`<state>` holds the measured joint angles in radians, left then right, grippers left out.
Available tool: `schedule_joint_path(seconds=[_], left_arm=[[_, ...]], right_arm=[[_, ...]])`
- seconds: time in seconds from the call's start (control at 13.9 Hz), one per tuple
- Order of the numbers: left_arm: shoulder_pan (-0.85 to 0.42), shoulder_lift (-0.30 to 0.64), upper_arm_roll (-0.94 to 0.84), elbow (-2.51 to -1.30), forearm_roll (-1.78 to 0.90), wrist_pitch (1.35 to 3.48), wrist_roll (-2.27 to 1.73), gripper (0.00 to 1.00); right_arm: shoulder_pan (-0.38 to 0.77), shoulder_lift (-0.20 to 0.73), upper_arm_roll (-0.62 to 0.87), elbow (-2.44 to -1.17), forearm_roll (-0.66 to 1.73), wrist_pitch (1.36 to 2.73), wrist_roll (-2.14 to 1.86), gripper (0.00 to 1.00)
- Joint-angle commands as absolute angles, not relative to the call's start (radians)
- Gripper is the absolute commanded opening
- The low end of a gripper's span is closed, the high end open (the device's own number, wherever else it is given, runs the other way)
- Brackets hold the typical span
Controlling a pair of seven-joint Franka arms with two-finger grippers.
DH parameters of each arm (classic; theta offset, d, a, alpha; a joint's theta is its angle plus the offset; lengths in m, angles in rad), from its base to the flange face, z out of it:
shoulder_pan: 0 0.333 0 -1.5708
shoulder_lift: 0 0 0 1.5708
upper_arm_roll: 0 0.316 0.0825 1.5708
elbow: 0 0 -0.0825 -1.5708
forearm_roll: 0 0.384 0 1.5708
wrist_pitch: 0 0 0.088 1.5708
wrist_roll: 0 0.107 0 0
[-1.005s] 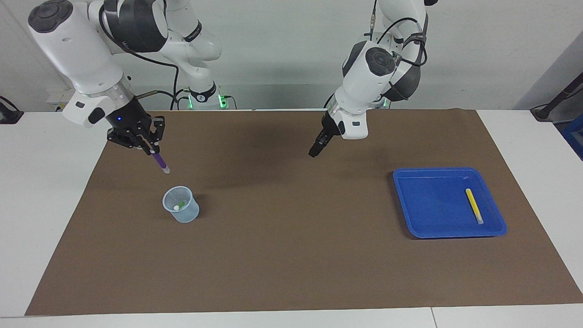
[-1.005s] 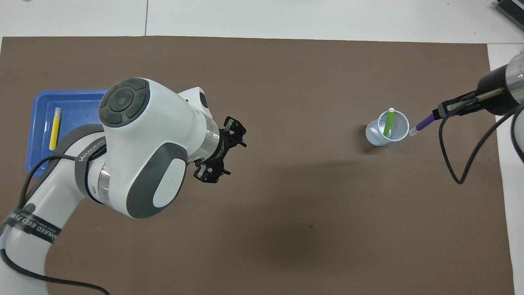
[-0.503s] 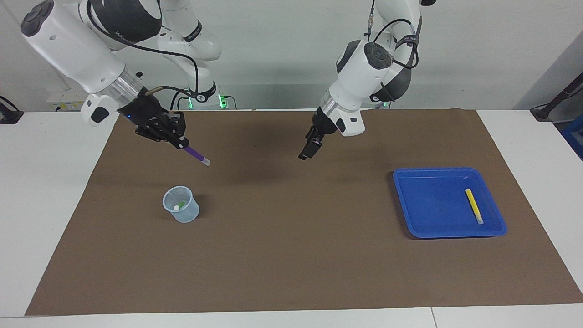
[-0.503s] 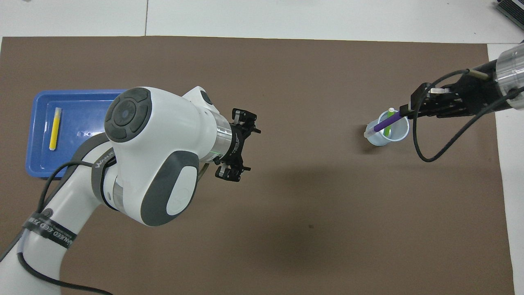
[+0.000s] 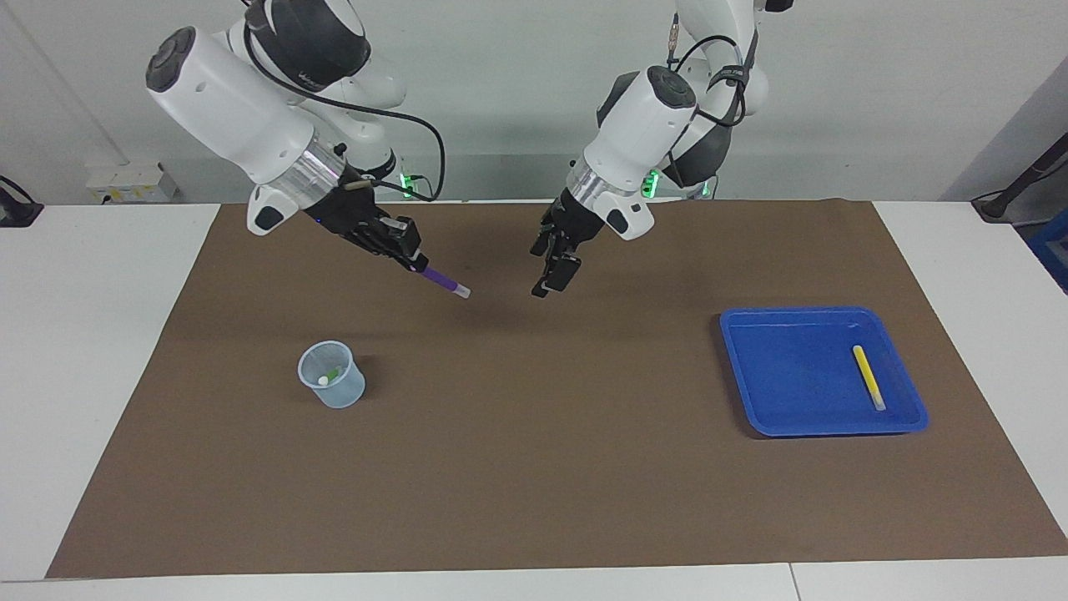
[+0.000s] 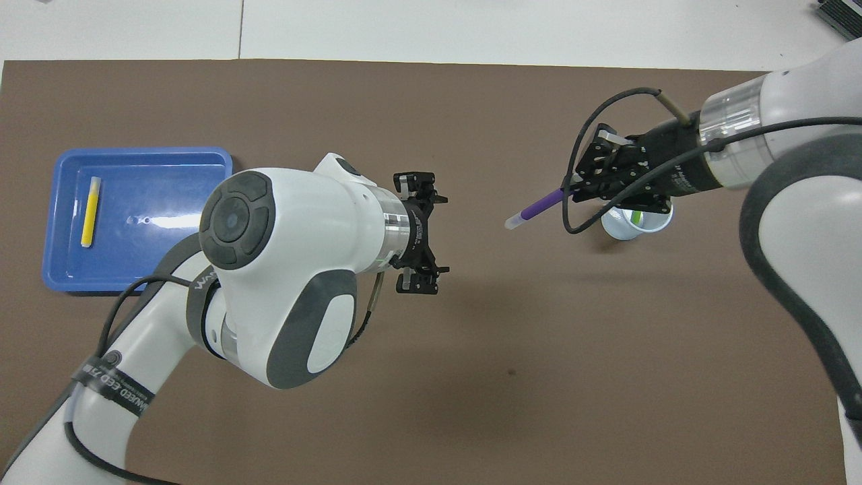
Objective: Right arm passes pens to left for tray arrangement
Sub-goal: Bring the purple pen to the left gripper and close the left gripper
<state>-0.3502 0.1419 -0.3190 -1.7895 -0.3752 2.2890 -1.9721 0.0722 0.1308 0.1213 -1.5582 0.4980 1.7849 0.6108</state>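
Both arms slant inward, right pincer (image 5: 415,255) gripping purple pen (image 5: 442,281).

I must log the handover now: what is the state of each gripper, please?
Left gripper: open, holding nothing, over the brown mat.
Right gripper: shut on the slim purple marker pen with a white tip, in the air.

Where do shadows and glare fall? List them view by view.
Facing view: a soft, diffuse shadow darkens the mat nearer the robots than the cup, which casts its own small dark patch beside it. Overhead view: small white glints on the tray floor, and broad faint shadows on the mat.
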Motion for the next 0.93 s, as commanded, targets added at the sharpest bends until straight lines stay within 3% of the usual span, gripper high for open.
schedule_joint_path(seconds=[0.0,0.65,0.86], left_arm=[[-0.402,0.138,-0.307,-1.807,-0.391,2.344,-2.109,1.00],[-0.442,0.141,-0.305,-1.836,-0.390,2.515,-2.313,1.00],[-0.442,0.144,-0.302,-1.859,-0.387,2.545,-2.335,0.92]], right_arm=[[0.116,0.089,0.123,-1.630,0.526,1.865,0.696,0.12],[0.176,0.075,0.123,-1.678,0.525,1.939,0.732,0.12],[0.176,0.075,0.123,-1.678,0.525,1.937,0.732,0.12]])
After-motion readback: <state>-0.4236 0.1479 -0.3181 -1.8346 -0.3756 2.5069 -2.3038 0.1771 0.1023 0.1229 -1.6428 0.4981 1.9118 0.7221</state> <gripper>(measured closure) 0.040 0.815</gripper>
